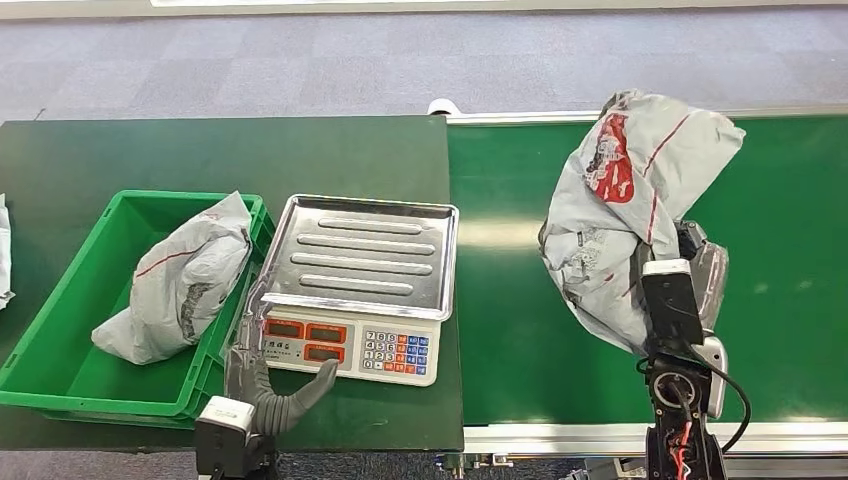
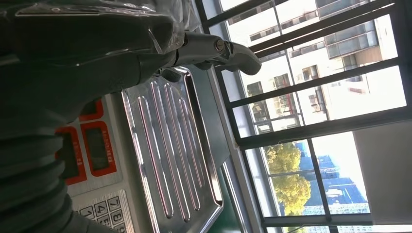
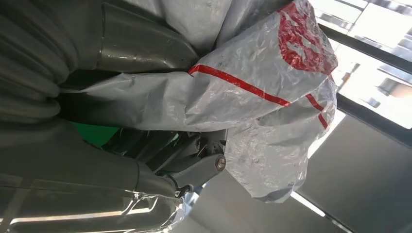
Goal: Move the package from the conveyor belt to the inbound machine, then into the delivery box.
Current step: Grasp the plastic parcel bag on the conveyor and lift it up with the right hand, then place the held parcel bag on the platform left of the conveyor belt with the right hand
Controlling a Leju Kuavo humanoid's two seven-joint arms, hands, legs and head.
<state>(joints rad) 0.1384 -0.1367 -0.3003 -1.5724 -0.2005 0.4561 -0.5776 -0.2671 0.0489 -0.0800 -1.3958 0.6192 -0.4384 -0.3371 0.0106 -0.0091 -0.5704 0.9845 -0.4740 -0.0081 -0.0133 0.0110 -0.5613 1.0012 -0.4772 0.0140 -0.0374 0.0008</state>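
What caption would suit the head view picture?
Right robot hand lifts a grey package above the green conveyor belt, beside the empty scale.

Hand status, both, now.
Left hand: open, holding nothing, resting by the scale.
Right hand: holding the grey package above the conveyor belt.

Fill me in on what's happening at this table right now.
The robot's right hand holds a grey package lifted above the green conveyor belt. The scale, its steel tray bare, stands on the dark table beside the belt. The left hand rests at the scale's front corner, holding nothing. Another grey bag already lies in the green box.
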